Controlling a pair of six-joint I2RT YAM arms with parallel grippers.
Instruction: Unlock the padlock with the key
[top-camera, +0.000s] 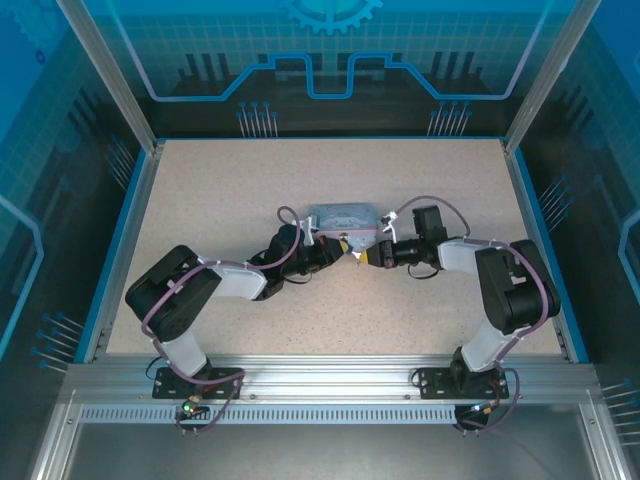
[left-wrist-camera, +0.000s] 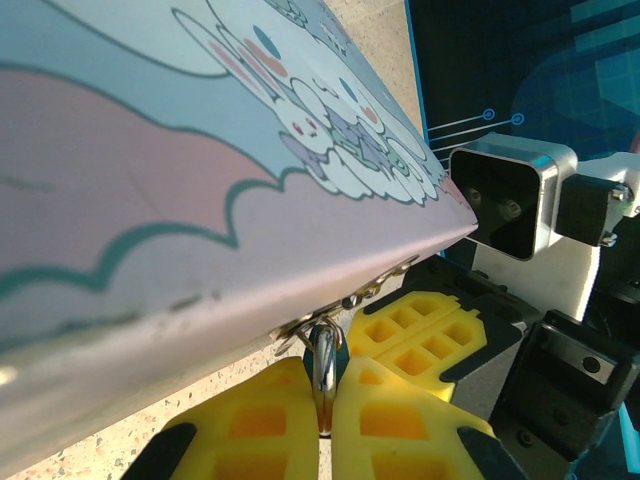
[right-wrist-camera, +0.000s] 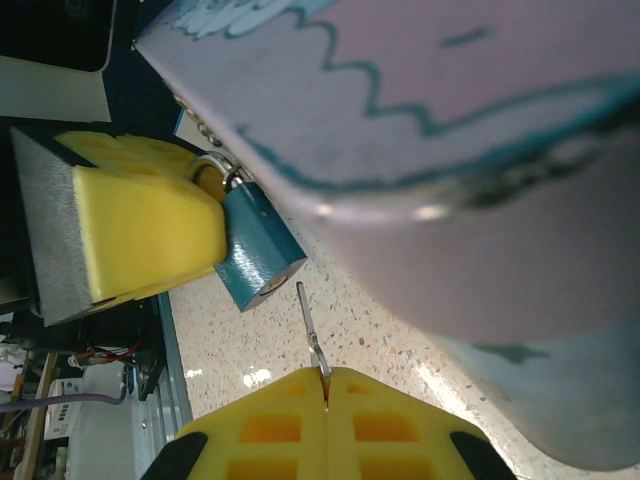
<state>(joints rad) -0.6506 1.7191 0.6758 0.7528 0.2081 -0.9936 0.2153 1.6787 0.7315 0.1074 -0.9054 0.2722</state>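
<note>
The padlock (right-wrist-camera: 256, 256), a small teal-blue body with a brassy keyhole face, hangs from the hasp of the pale blue cartoon tin (right-wrist-camera: 450, 150). My left gripper (left-wrist-camera: 326, 400) is shut on the padlock (left-wrist-camera: 325, 350), seen edge-on between its yellow pads. My right gripper (right-wrist-camera: 325, 378) is shut on the key (right-wrist-camera: 311, 330), a thin silvery blade that points up at the keyhole face. The key's tip stops a short gap below the face and is not inserted. In the top view the left gripper (top-camera: 340, 246) and the right gripper (top-camera: 362, 258) meet nose to nose in front of the tin (top-camera: 345, 215).
The tin (left-wrist-camera: 200, 200) stands mid-table just behind both grippers. The speckled tabletop (top-camera: 330, 310) is bounded by a blue rim and an enclosure frame. The right gripper's fingers (left-wrist-camera: 425, 335) sit close beside the left gripper in the left wrist view.
</note>
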